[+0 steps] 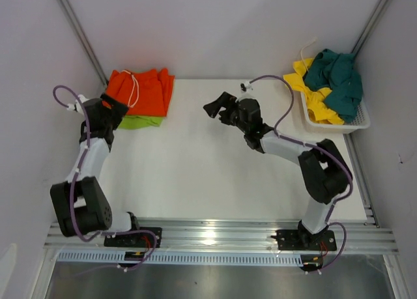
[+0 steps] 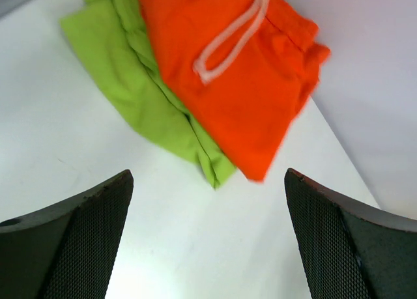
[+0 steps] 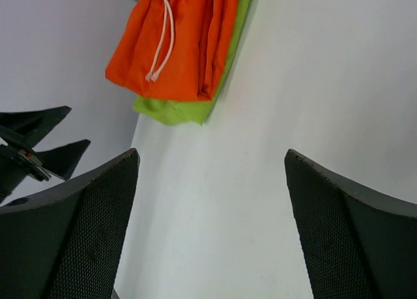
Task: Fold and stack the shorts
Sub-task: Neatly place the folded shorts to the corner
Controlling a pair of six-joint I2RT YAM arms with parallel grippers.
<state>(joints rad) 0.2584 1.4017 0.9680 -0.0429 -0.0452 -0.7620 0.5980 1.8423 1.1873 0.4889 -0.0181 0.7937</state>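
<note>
Folded orange shorts with a white drawstring lie on top of folded lime green shorts at the table's back left; both also show in the left wrist view and the right wrist view. Yellow shorts and dark teal shorts are heaped in the white basket at the back right. My left gripper is open and empty just beside the stack's near-left corner. My right gripper is open and empty above the table's back middle.
The white table is bounded by grey walls left, right and behind. A metal rail runs along the near edge by the arm bases. The left gripper's fingers show in the right wrist view.
</note>
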